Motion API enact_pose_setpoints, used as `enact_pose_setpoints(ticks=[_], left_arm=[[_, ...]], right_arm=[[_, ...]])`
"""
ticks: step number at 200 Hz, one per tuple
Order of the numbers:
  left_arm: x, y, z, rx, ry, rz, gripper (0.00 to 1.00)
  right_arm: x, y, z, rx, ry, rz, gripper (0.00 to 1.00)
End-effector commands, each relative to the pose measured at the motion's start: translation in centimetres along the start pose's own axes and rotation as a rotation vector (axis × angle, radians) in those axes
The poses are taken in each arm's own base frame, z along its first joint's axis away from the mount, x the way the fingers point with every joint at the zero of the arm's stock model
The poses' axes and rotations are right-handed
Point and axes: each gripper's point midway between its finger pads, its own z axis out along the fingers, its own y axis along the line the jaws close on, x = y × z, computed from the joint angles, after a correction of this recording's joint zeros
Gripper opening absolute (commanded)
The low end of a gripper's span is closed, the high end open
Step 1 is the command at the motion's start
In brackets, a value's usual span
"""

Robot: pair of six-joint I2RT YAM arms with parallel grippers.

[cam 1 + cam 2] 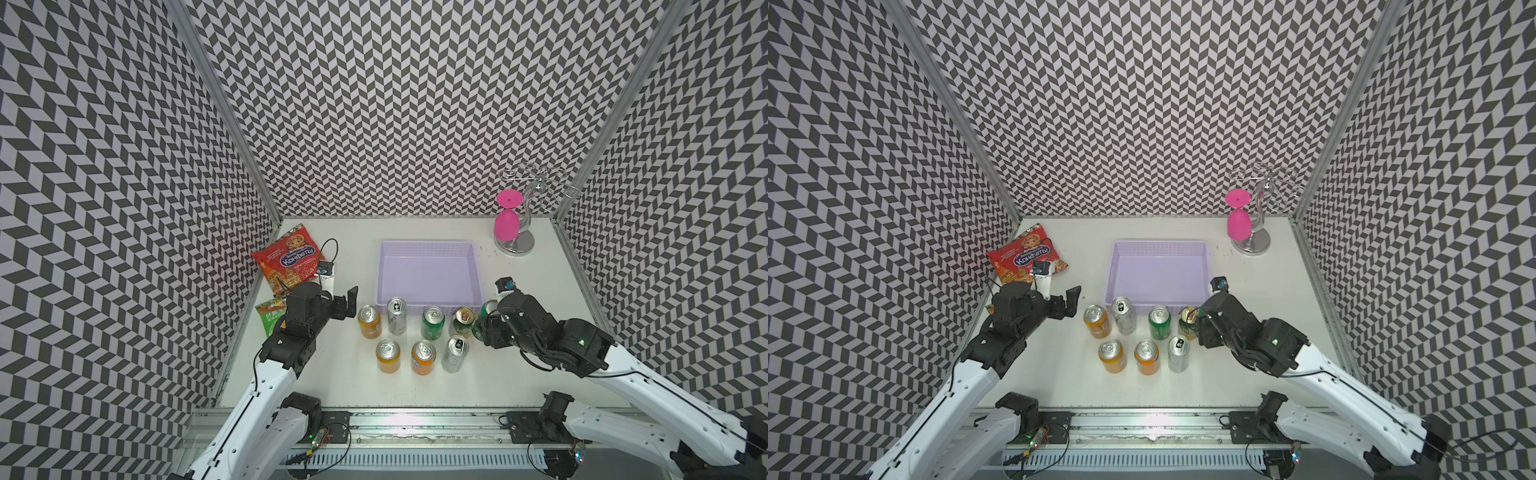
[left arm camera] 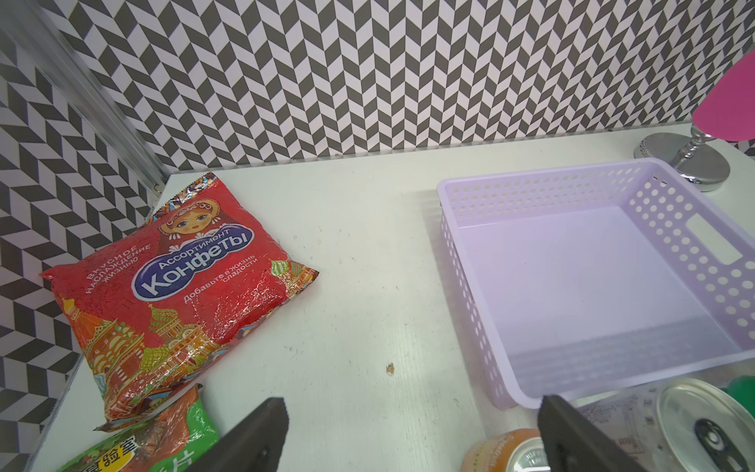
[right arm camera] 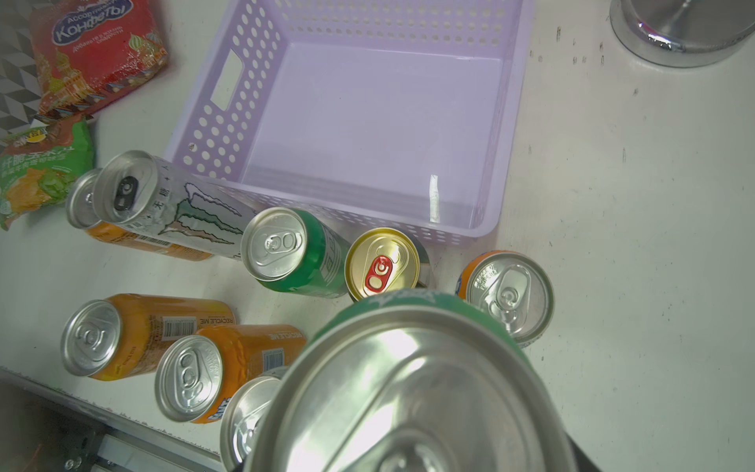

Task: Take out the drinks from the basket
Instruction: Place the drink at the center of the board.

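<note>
The lavender basket (image 1: 430,272) (image 1: 1158,270) (image 2: 588,286) (image 3: 367,122) stands empty at mid table. Several drinks stand upright in two rows in front of it: an orange can (image 1: 369,321), a silver-white can (image 1: 397,316), a green can (image 1: 432,323), a gold-topped can (image 1: 463,321) (image 3: 382,263), and more behind them toward the front edge. My right gripper (image 1: 489,322) is shut on another green can (image 1: 483,318) (image 3: 408,388) near the basket's front right corner, beside an orange can (image 3: 508,294). Its fingers are hidden. My left gripper (image 1: 347,305) (image 2: 412,402) is open and holds nothing, left of the orange can.
A red candy bag (image 1: 291,257) and a green snack bag (image 1: 270,318) lie by the left wall, under and behind the left arm. A pink goblet (image 1: 505,220) hangs upside down on a chrome rack (image 1: 519,245) at the back right. Patterned walls close three sides.
</note>
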Motion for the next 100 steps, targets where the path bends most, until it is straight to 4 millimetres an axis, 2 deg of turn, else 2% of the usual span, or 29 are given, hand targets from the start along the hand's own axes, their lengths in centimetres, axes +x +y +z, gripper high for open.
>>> enact_pose_setpoints(ticks=[1,40,68,100], left_arm=[[-0.8,-0.1,-0.3,0.009,-0.035,0.008,0.99],[-0.9,-0.1,-0.3,0.010,-0.036,0.006,0.99],[-0.9,-0.1,-0.3,0.010,-0.038,0.005,0.99],[-0.9,-0.1,-0.4,0.010,-0.038,0.005,0.99]], right_arm=[[-1.2,1.0,-0.6,-0.070,-0.083,0.095,0.61],[1.0,-0.2,1.0,-0.045,-0.070,0.126,0.61],[1.1,0.0,1.5,-0.058,-0.093,0.164,0.60],[2.6,-0.1,2.9,-0.057,-0.077,0.210,0.60]])
